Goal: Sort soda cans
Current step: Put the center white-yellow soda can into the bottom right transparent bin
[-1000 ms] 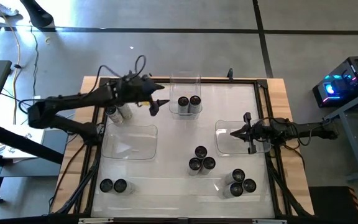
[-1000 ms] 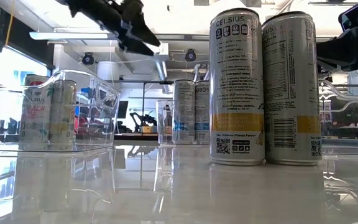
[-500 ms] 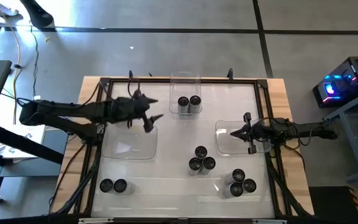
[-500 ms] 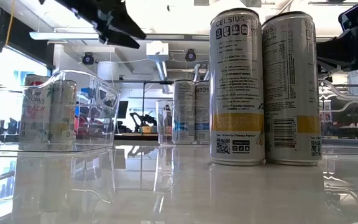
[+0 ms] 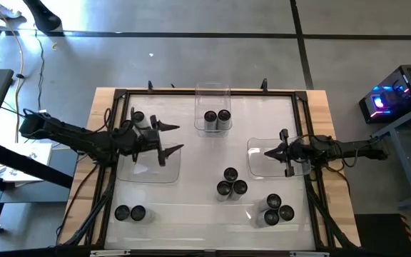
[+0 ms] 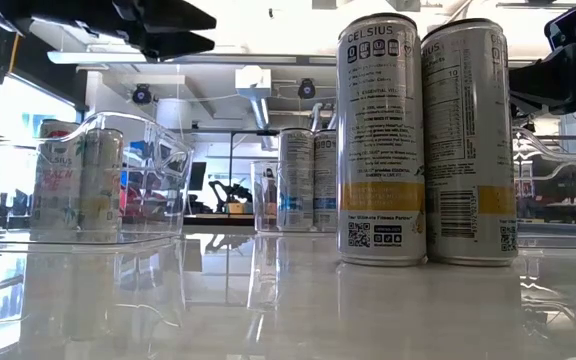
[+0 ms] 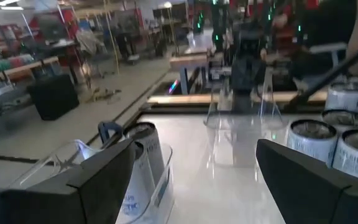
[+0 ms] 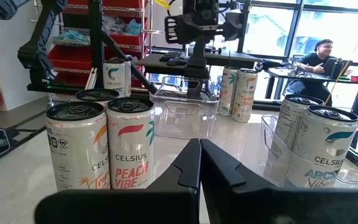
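At the left of the high view the left gripper [image 5: 168, 139] hangs over the near-side left clear tray [image 5: 148, 175], fingers spread wide with nothing between them. Two soda cans [image 5: 145, 121] stand just up-frame of it near the table's left edge; another pair [image 5: 130, 213] sits at lower left. The coming move, I judge, turns on this: the trio of cans [image 5: 230, 183] in the lower middle lies to the right and down-frame of the left gripper, every can upright with its long axis vertical, so a sideways grasp round the wall suits. In the upper centre two cans [image 5: 217, 117] stand inside the back tray [image 5: 212, 93]. A cluster of cans [image 5: 275, 209] sits at lower right, nearer the right arm. The right gripper [image 5: 268, 151] waits over the right tray [image 5: 257, 170], fingers pressed together, empty. The cans are smooth printed metal cylinders with dark lids; the trays are thin glossy plastic; the tabletop [image 5: 191, 207] is white and reflective.
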You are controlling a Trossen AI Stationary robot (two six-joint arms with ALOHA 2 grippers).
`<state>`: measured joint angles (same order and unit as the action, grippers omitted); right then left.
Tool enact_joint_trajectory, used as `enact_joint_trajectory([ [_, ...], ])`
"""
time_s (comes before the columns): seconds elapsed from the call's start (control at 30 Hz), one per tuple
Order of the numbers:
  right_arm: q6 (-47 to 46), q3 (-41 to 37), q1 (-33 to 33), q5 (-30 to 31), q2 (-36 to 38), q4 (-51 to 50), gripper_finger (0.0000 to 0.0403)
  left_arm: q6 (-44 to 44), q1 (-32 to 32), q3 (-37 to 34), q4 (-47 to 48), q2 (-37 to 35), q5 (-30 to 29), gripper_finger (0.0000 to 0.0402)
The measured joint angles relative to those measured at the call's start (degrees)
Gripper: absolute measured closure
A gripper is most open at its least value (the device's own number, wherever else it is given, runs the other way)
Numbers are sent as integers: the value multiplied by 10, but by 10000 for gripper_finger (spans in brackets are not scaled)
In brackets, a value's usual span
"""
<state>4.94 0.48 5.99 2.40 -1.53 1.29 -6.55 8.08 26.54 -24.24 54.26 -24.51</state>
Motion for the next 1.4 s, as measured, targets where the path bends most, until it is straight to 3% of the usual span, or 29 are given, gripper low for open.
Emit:
enact_joint_trajectory([
  [0.33,3,0,0,1,0,0,402,-32,-8,-3,-23,2,21,71],
  [0.53,10,0,0,36,0,45,402,-33,-19,-3,-23,2,30,71],
  [0.6,-33,0,0,27,0,79,402,-32,-24,-3,-23,3,30,71],
  [0.73,-243,0,0,67,-4,232,402,-26,-31,-3,-23,3,30,71],
  [0.83,-273,0,0,84,-21,328,402,-16,-35,-3,-24,4,30,71],
  [0.97,-237,0,12,21,-99,474,402,-12,-39,-3,-25,10,30,71],
  [1.1,-178,6,36,1,-231,603,402,-10,-40,-3,-26,16,30,71],
  [1.27,-151,75,46,41,-402,610,402,-11,-41,-3,-28,17,30,71],
  [1.4,-134,164,37,42,-501,544,398,-11,-49,-3,-32,17,29,71],
])
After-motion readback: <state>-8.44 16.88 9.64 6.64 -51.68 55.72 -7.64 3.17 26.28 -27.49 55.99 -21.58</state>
